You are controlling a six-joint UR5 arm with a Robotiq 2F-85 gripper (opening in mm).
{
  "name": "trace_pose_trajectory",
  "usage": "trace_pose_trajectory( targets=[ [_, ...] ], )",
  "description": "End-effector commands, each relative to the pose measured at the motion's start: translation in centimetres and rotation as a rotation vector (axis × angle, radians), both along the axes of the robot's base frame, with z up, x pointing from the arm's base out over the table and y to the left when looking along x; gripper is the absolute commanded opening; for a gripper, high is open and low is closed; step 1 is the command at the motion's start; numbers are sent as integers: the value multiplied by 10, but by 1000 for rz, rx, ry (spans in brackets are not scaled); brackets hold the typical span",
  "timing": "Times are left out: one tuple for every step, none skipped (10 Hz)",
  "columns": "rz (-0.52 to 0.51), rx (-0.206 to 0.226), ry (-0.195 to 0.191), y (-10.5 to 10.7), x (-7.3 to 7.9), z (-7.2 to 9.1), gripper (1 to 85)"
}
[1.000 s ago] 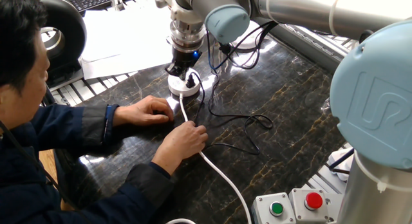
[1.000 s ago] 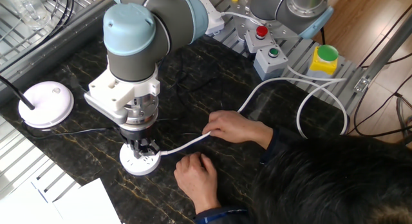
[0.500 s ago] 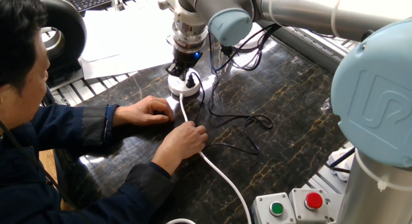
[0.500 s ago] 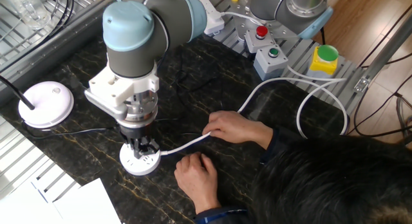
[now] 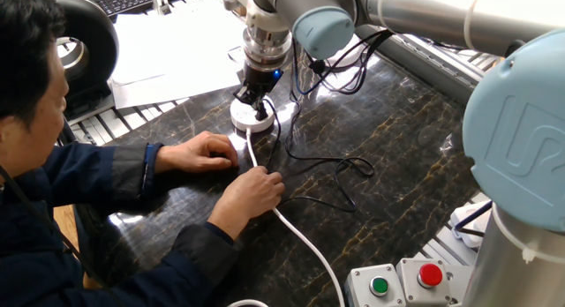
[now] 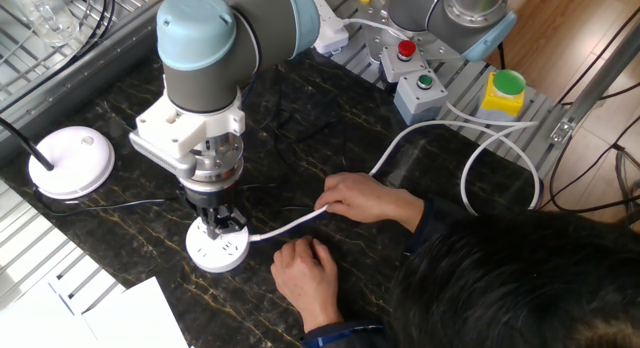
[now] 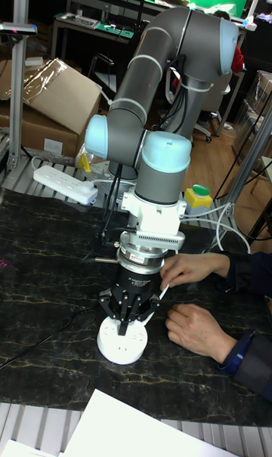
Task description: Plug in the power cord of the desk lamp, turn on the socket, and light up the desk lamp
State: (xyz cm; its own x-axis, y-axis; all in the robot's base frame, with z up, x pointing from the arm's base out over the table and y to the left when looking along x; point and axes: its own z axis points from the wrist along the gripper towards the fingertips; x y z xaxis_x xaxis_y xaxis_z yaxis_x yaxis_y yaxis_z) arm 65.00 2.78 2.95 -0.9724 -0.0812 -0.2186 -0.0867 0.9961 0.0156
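Observation:
The round white socket [image 5: 250, 122] [image 6: 220, 252] [image 7: 123, 344] lies on the dark table, and its thick white cable [image 5: 300, 241] [image 6: 290, 224] is held by a person's hand [image 5: 256, 189]. My gripper [image 5: 253, 100] [image 6: 222, 226] [image 7: 125, 319] points straight down just over the socket's top, its fingers drawn together beside a small black plug. The thin black power cord [image 5: 320, 166] [image 6: 130, 203] trails from there in loops across the table. The desk lamp's flat white base [image 6: 70, 160] sits to the left in the other fixed view.
A person leans over the table with a second hand [image 5: 208, 153] [image 6: 310, 270] resting beside the socket. Button boxes [image 6: 420, 84] [image 5: 402, 280] stand at the table edge. A white power strip [image 7: 64, 183] lies behind the arm. White paper [image 5: 177, 42] lies past the socket.
The arm's wrist has shifted slightly sideways, with the gripper still at the socket. Both hands and the white cable have stayed put.

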Motion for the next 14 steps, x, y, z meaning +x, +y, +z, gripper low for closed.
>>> trace_pose_trajectory(
  targets=[
    [-14,8,-6,3,4,4,10],
    [-17,4,-6,5,5,5,10],
    [-15,-15,-6,5,7,7,10],
    [-20,-22,-7,8,9,10,10],
    [3,-62,-31,0,15,10,10],
    [0,-54,-35,1,16,7,10],
    [-8,-46,-37,2,16,4,10],
    [-28,-26,-32,8,14,2,10],
    [-38,-23,-29,12,12,1,10],
    [-45,-22,-27,15,10,1,10],
    [-48,-24,-27,16,9,1,10],
    [-42,-30,-30,13,9,0,10],
    [-33,-33,-37,9,9,-2,10],
    [-26,-35,-43,5,9,-4,10]
  ],
)
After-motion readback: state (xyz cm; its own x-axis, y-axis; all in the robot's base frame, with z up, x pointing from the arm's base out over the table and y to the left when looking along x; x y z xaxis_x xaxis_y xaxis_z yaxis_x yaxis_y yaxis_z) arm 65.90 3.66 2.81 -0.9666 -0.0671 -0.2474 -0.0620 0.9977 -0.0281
